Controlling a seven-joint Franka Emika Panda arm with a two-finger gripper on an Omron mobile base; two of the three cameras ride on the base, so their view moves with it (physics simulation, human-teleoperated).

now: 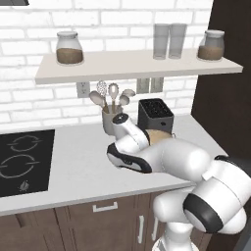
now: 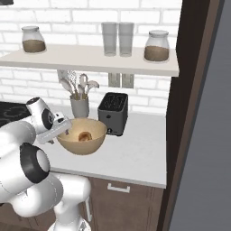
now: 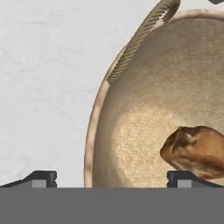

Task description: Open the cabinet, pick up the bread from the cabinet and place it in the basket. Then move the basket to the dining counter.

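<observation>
On the white worktop (image 2: 135,153) beside the black toaster (image 2: 113,113), the basket (image 2: 82,135) sits upright, mouth facing up, and the bread (image 2: 84,136) lies down in its bottom. From the hand camera the bread (image 3: 194,151) is an oblong golden-brown lump, its long axis running roughly across the picture, lying flat on the woven floor of the basket (image 3: 140,131). A rope handle (image 3: 140,39) arcs along the rim at the top. The gripper (image 3: 111,179) hangs right over the left rim with fingers spread wide, one tip outside the wall over the worktop, the other inside beside the bread, nothing pinched between them. Behind the basket stands the grey utensil cup (image 2: 79,107), and glass jars (image 2: 156,46) sit on the shelf (image 2: 90,61) above.
</observation>
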